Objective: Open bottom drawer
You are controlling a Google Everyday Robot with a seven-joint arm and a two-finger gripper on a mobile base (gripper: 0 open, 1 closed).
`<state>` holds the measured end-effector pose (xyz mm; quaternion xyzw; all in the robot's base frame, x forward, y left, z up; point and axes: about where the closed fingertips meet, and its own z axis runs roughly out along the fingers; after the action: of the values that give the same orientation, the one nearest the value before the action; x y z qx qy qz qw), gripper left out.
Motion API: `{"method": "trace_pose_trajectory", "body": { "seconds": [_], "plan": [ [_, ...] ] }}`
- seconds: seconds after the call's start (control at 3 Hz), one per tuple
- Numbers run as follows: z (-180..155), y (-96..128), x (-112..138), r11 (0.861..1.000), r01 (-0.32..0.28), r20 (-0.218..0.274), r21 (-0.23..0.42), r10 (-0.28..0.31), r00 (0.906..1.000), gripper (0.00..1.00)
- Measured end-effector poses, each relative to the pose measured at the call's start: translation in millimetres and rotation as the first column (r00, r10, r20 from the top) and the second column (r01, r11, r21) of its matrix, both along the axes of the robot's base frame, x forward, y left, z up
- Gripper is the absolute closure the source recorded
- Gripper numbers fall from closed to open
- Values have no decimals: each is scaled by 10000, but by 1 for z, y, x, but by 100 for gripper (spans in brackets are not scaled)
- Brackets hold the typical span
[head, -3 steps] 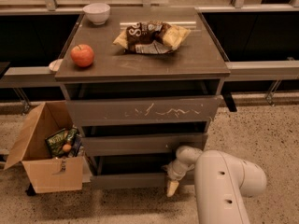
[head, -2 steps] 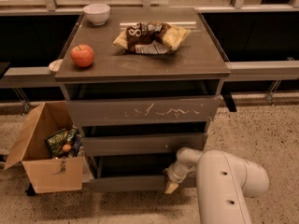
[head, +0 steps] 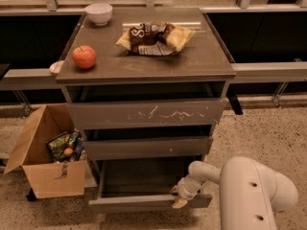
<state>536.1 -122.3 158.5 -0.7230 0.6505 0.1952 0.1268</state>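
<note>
- The gripper (head: 181, 199) sits low at the right end of the bottom drawer (head: 139, 202), right at the top edge of its front panel. From this angle I cannot tell whether it is clamped on that edge, hooked behind it, or parted.
- The drawer front lies directly under and to the left of the gripper. Its long axis runs left to right across the view, so the contact point is well off-centre, towards the right corner.
- The bottom drawer stands part-way out of the cabinet, and its shallow grey tray (head: 144, 176) is exposed behind the front.
- The pull line runs out of the cabinet towards the camera, square to the front's long axis. Because the hold is off-centre, I judge that a pull could skew the drawer on its runners.
- The white arm (head: 249, 190) reaches in from the lower right, on the same side as the contact.
- The middle drawer front (head: 148, 147) and the scratched top drawer front (head: 144, 113) sit above, apart from the gripper.
- A cardboard box (head: 45, 176) stands on the floor just beside the cabinet's left side, away from the pull path.
</note>
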Motion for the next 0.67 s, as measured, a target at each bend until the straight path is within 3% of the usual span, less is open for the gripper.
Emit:
{"method": "trace_pose_trajectory", "body": {
  "seconds": [0.33,0.67],
  "plan": [
    [1,0,-3,10000,0,0,0,0,10000,100],
    [1,0,-3,10000,0,0,0,0,10000,82]
  ]
}}
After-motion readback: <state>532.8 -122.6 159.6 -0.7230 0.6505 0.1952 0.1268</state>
